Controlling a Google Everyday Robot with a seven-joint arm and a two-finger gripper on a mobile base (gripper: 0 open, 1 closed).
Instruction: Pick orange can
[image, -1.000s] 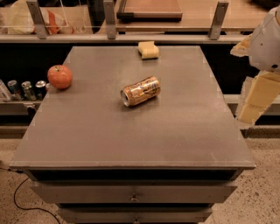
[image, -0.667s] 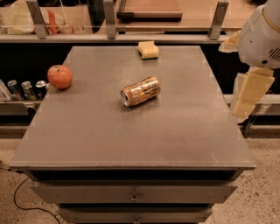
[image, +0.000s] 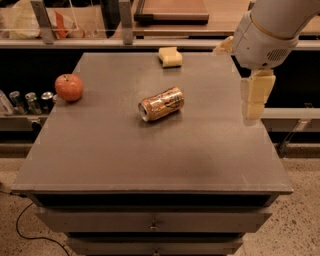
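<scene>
The orange can (image: 161, 104) lies on its side near the middle of the grey table (image: 150, 160), its silver top facing front left. It is shiny orange-copper with pale and dark label markings. My gripper (image: 254, 106) hangs from the white arm (image: 267, 30) above the table's right edge, well to the right of the can and apart from it. Nothing is in it.
A red-orange apple (image: 69, 87) sits at the table's left edge. A yellow sponge (image: 170, 56) lies at the back. Several small silver-topped cans (image: 27, 101) stand on a lower shelf to the left. Shelving runs behind the table. Drawers sit below its front.
The arm and gripper have moved left, from beyond the table's right side to above its right edge. The can, apple and sponge have not moved.
</scene>
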